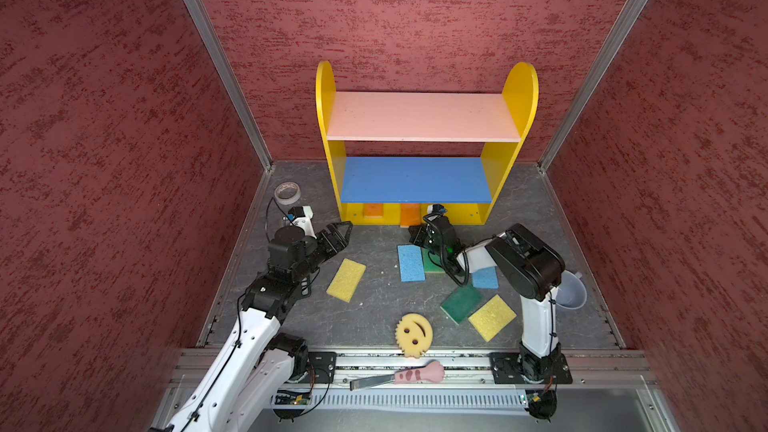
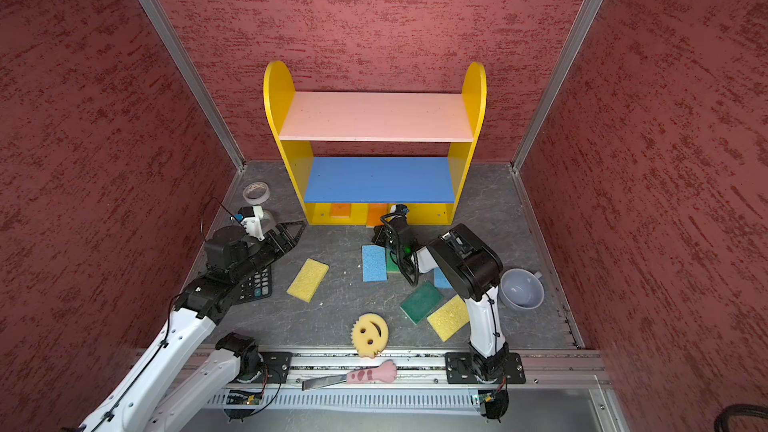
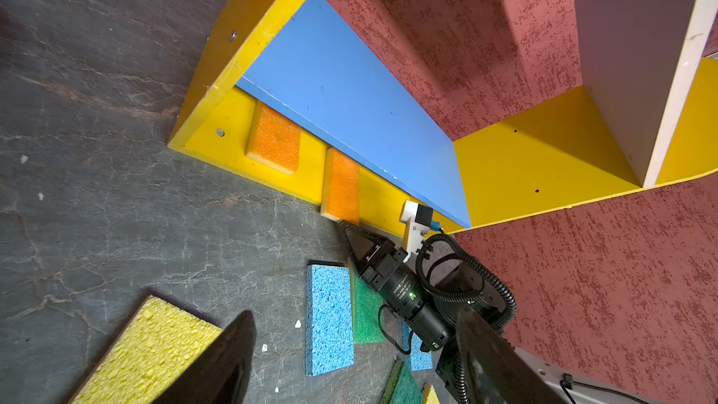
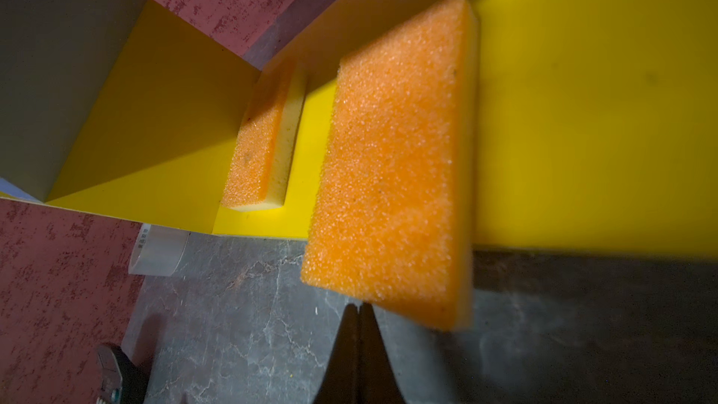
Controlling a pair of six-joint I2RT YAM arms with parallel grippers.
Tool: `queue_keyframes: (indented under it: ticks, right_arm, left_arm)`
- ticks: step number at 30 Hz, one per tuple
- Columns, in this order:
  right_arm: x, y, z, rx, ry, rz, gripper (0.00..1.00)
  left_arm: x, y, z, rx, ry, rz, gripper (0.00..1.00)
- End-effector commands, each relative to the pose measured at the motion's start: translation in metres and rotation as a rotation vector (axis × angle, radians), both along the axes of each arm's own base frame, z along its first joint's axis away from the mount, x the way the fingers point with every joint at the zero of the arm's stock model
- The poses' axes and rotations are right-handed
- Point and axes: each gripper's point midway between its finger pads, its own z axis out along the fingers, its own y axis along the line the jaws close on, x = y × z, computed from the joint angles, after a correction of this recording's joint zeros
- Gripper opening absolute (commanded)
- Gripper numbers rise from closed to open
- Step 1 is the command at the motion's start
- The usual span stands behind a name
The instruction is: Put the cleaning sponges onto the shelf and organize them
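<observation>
Right wrist view. The right gripper (image 4: 357, 318) appears with its two fingers pressed together, nothing between them. Directly ahead of the fingertips lies an orange sponge (image 4: 392, 172), orange face up over a pale yellow layer. Its near end overhangs the front edge of the yellow base (image 4: 544, 188) of the shelf (image 4: 602, 71), above the grey floor (image 4: 233, 324). Whether the tips touch it cannot be told. Farther ahead and off to one side, a second orange sponge (image 4: 256, 141) rests wholly on the base, just beside the side panel (image 4: 147, 141). A tape roll (image 4: 159, 250) stands on the floor outside that panel.
</observation>
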Motion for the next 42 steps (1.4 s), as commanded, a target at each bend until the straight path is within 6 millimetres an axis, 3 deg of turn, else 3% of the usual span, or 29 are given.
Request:
queue_keyframes:
  ticks: [1, 18, 42]
  right_arm:
    - [0.016, -0.01, 0.003, 0.015, -0.03, -0.087, 0.0]
    - [0.034, -0.017, -0.007, 0.083, -0.02, -0.157, 0.0]
    - [0.045, -0.022, -0.018, 0.118, 0.037, -0.232, 0.0]
  left_arm:
    - [0.001, -0.002, 0.0, 0.002, 0.001, -0.001, 0.81]
    - [0.003, -0.009, -0.005, 0.018, 0.008, -0.01, 0.81]
    - [0.004, -0.013, -0.011, 0.02, 0.024, -0.018, 0.81]
